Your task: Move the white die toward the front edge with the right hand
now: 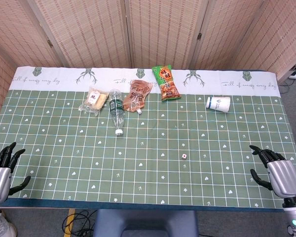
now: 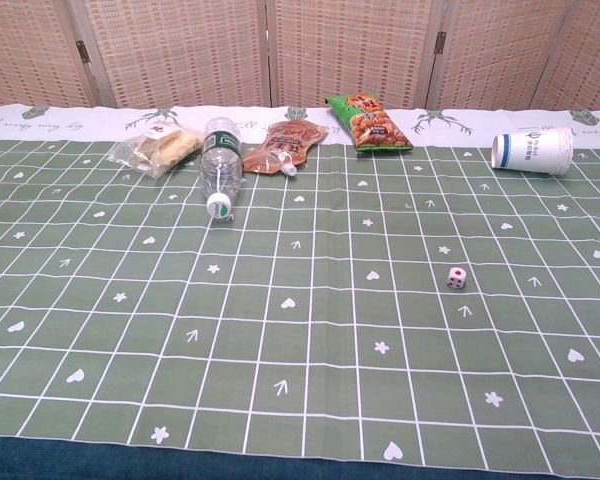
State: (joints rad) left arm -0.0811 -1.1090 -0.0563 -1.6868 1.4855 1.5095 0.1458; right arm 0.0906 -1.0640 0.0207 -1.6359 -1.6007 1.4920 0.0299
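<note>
A small white die with red pips lies on the green checked tablecloth, right of centre; the chest view shows the die too. My right hand hovers above the table's front right corner, well to the right of the die, fingers spread and holding nothing. At the front left corner my left hand is also open and empty. Neither hand appears in the chest view.
Along the back lie a clear wrapped snack, a plastic bottle on its side, a brown pouch, a green snack bag and a tipped paper cup. The tablecloth's front edge runs between the hands.
</note>
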